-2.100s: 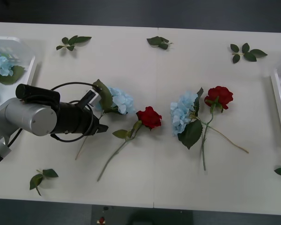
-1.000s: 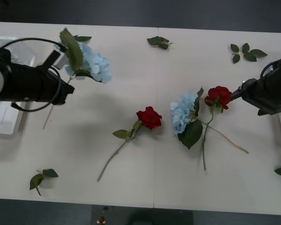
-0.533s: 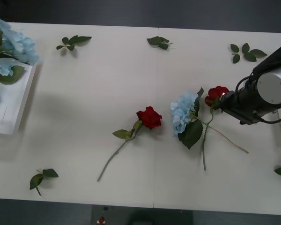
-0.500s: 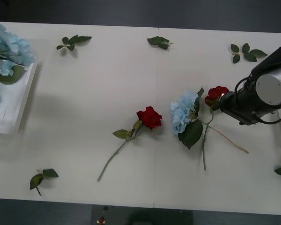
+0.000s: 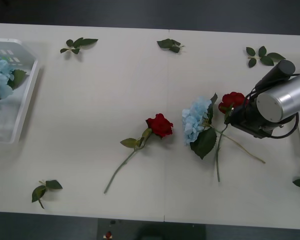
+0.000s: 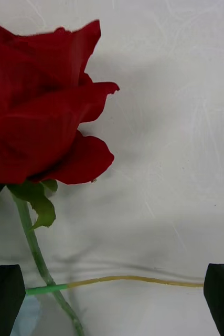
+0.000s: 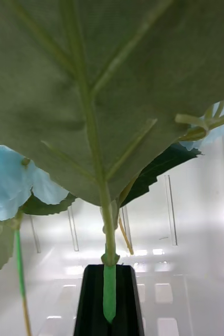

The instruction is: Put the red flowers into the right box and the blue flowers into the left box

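Two red flowers point(image 5: 159, 125) and one blue flower point(image 5: 195, 120) lay on the table point(image 5: 140, 80). The left box point(image 5: 20, 100) held more blue flowers, cut off at the edge. The right gripper point(image 6: 112, 299) hung wide open over a rose's stem. The left gripper point(image 7: 109, 299) was clamped on a blue flower's leaf stalk above the left box.

Two red flowers point(image 5: 159, 125) and one blue flower point(image 5: 194, 120) on table, more blue in left box point(image 5: 21, 107)
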You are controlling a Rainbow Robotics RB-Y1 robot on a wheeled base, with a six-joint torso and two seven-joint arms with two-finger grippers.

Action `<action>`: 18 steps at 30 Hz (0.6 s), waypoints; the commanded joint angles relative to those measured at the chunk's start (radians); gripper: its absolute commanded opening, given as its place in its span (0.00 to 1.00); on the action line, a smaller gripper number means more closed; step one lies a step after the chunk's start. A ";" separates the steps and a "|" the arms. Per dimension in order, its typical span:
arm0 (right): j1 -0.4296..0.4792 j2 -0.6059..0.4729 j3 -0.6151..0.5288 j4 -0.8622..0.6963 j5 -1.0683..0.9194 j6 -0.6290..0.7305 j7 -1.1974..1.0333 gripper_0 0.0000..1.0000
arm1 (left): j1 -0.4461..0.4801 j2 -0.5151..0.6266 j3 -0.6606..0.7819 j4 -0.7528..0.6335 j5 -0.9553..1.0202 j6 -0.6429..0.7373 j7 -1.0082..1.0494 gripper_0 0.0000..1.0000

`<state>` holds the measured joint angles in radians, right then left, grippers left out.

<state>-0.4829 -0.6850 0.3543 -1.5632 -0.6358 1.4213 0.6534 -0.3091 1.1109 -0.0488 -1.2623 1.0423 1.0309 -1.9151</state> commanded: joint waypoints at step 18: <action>-0.048 0.144 -0.002 0.097 0.157 -0.030 -0.001 1.00 | 0.039 0.032 0.115 -0.052 0.148 -0.109 -0.005 1.00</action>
<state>-0.5052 -0.5457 0.3495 -1.4617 -0.4884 1.3879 0.6535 -0.2791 1.1108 0.0255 -1.2943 1.1662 0.9281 -1.9151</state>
